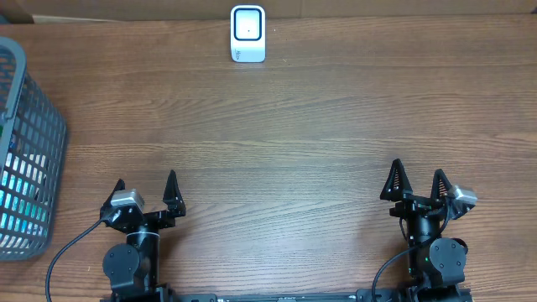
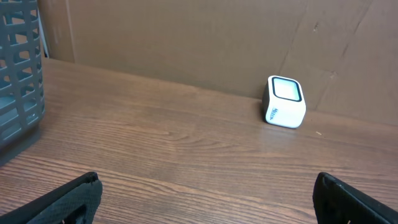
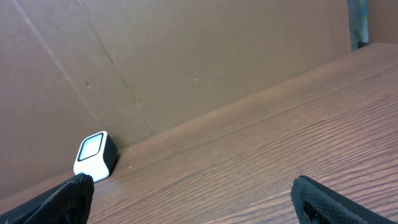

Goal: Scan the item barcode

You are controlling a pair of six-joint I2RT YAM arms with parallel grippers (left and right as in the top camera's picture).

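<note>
A small white barcode scanner (image 1: 248, 33) with a dark-framed window stands at the far middle of the wooden table, against a cardboard wall. It also shows in the left wrist view as the scanner (image 2: 285, 101) and low at the left in the right wrist view, scanner (image 3: 95, 155). My left gripper (image 1: 146, 180) rests open at the near left, with nothing between its fingers (image 2: 206, 180). At the near right my right gripper (image 1: 417, 169) is open and empty too (image 3: 191, 180). No item lies on the table, and no barcode shows.
A grey mesh basket (image 1: 38, 126) stands at the table's left edge, with teal and white contents (image 1: 17, 197) showing through its wall; I cannot tell what they are. Its wall (image 2: 18, 87) fills the left of the left wrist view. Cardboard panels back the table.
</note>
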